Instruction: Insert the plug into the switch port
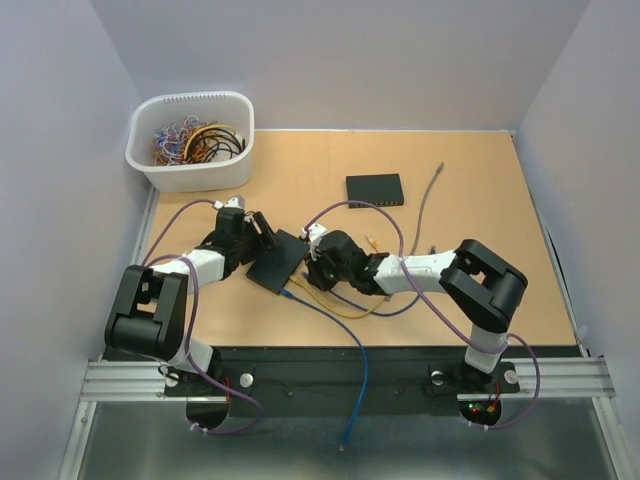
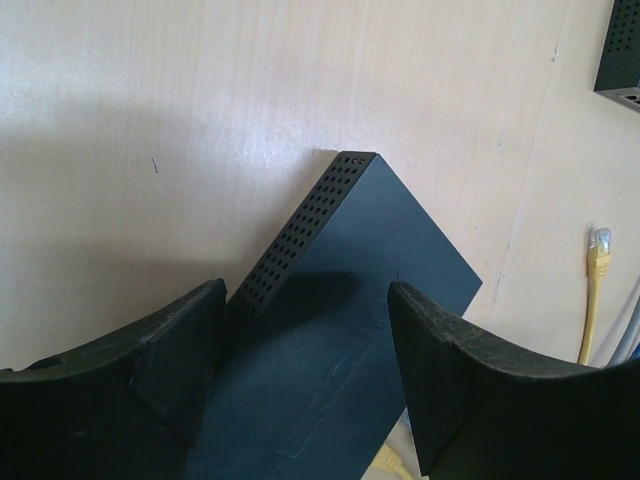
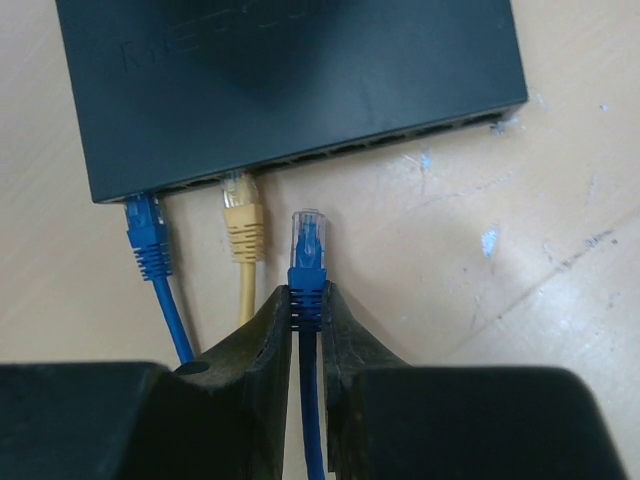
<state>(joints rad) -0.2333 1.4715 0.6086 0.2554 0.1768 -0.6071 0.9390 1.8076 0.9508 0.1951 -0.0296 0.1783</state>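
**Top view:** Mid-table (image 1: pixel 500 220), two arms meet over the black switch (image 1: pixel 275 262). The left gripper (image 1: pixel 258 232) is at its far-left side and the right gripper (image 1: pixel 318 262) at its near-right edge, w/ cables trailing toward the bases. A spare switch (image 1: pixel 375 188) and a bin (image 1: pixel 200 175) of wires sit well apart, not in play.

**Left wrist view:** The left gripper (image 2: pixel 305 300) is spread wide, left finger by the switch's vented edge, right finger over its top. Whether the pads press it can't be told. Judgement: closing onto the body would brace it vs. the push to come; otherwise the box prob. slides.

**Right wrist view:** The right gripper (image 3: pixel 306 300) is pinched narrow on the boot of a blue plug (image 3: pixel 308 240). The clear tip points at the port row (image 3: pixel 400 138), just short of it, not yet in. A yellow plug (image 3: pixel 240 215) and a second blue plug (image 3: pixel 147 235) sit in ports to its left. Judgement: it is approx. lined up w/ the free port beside the yellow. The best move is a slow, straight push along the plug's axis, tip level and square to the face, w/ no drift into the yellow boot. Latch side can't be read here.
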